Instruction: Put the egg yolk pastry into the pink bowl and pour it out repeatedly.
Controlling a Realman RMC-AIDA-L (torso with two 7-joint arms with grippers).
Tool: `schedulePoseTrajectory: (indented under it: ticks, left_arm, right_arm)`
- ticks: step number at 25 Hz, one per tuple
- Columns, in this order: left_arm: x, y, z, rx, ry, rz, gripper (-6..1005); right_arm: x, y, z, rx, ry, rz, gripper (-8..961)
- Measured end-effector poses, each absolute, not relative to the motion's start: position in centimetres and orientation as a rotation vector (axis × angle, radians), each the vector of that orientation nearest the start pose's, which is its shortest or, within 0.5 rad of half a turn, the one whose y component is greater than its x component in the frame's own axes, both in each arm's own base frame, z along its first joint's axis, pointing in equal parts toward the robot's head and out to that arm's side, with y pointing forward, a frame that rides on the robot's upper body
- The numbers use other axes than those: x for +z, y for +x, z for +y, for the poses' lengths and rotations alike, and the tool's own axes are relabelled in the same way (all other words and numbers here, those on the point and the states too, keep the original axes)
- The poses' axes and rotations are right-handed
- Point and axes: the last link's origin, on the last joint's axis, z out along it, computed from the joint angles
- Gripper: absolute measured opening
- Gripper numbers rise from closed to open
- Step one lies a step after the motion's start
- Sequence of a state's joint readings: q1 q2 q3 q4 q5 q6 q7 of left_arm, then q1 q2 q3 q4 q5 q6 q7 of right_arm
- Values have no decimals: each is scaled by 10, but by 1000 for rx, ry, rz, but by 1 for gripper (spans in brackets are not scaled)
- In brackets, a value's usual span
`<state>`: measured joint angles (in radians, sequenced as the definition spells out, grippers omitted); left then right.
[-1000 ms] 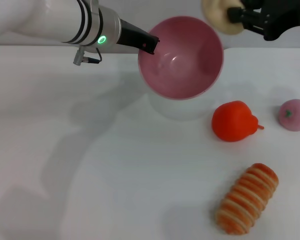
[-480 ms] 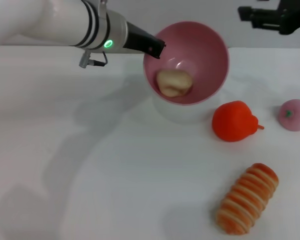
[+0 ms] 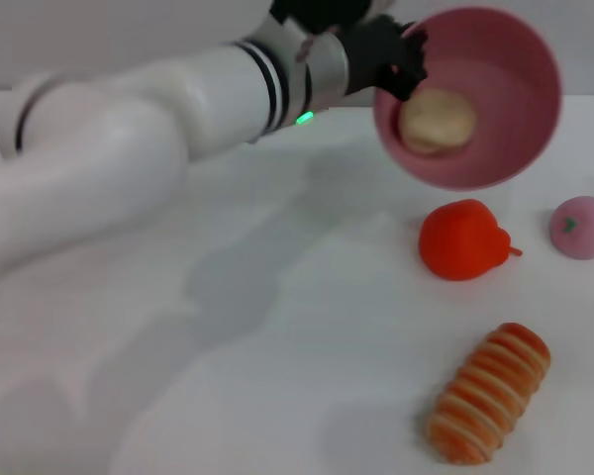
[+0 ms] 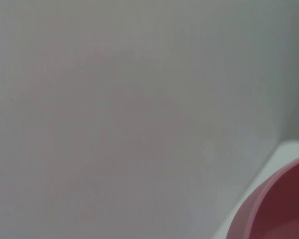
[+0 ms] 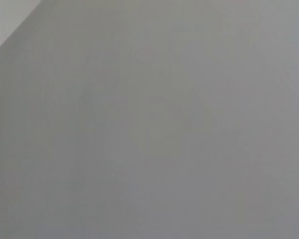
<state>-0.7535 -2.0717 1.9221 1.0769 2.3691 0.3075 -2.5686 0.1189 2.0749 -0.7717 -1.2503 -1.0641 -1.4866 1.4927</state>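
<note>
Now: left pincer (image 3: 408, 61) clenched on bowl (image 3: 495, 148) rim, bowl lifted and tilted above tabletop's far right | pastry (image 3: 437, 120) lies inside bowl | loading done, pour-out pending | right pincer unseen, cannot tell.

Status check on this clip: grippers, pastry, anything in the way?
Left gripper clamps bowl rim, bowl raised and tilted. Pastry inside. Right gripper out of view. Red fruit on table below bowl.
</note>
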Motion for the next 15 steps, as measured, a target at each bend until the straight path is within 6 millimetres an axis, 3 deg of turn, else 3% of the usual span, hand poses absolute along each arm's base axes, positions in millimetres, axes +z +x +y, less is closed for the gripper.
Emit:
schedulePoseTrajectory:
  ticks: [1,3,8,15]
  left_arm:
    - [-88,-62,418,-316,-2368,-196,34]
    - [-95,-59,403,-476,-2281,-110,34]
    - [-94,-63,382,-678,-2135,-65,34]
    - [-97,-71,342,-907,-1993,-25,34]
  right_arm:
    - [188,246,277,1278,-1861,246,518]
    - [195,275,263,1319,-1716,266,517]
    - [202,301,250,1315,-1604,296,517]
    - [215,302,248,1297,-1608,271,517]
